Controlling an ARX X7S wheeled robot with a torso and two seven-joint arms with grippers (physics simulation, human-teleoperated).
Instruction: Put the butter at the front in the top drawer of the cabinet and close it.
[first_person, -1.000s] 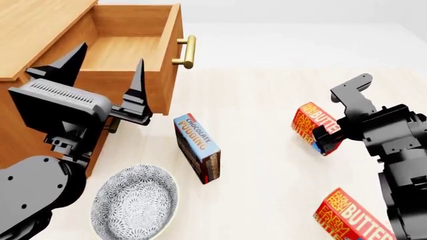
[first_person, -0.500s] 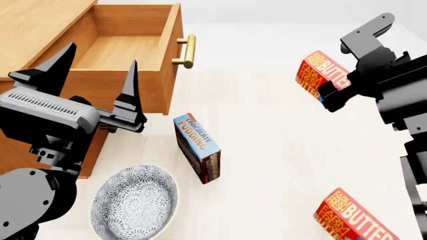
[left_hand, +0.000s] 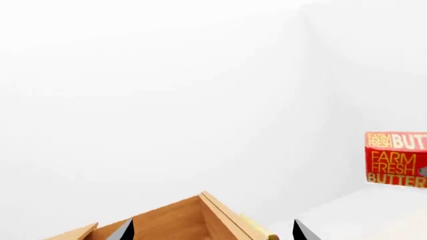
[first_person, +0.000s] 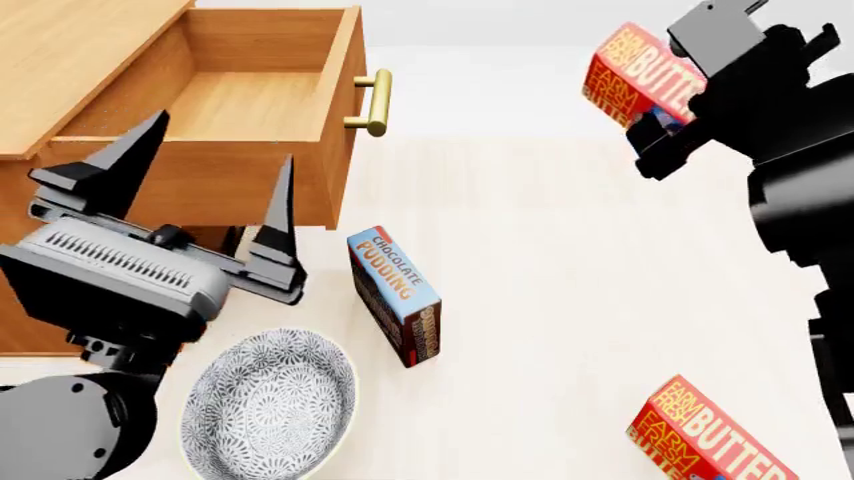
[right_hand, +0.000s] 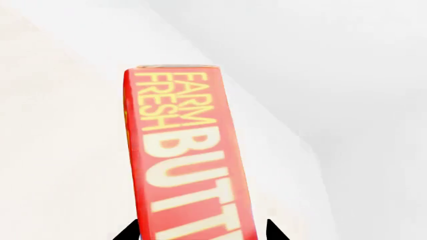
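Note:
High at the right of the head view, my right gripper (first_person: 667, 95) is shut on a red-orange butter box (first_person: 638, 72), which hangs clear of the table. The right wrist view shows that butter box (right_hand: 180, 150) standing between the two fingers of the right gripper (right_hand: 200, 232). The cabinet (first_person: 80, 50) stands at the far left with its top drawer (first_person: 254, 100) pulled open and nothing in it. My left gripper (first_person: 220, 145) is open in front of the drawer's side, and the left gripper (left_hand: 211, 231) holds nothing. The butter box (left_hand: 395, 159) also shows far off in the left wrist view.
A second identical butter box (first_person: 707, 440) lies at the near right of the table. A blue chocolate pudding box (first_person: 396, 295) stands on edge mid-table. A patterned bowl (first_person: 271, 405) sits near the cabinet's base. The brass handle (first_person: 378, 103) sticks out from the drawer front.
My right gripper has lifted the butter box off the table, up and away. My left gripper has shifted a little lower and nearer, still open.

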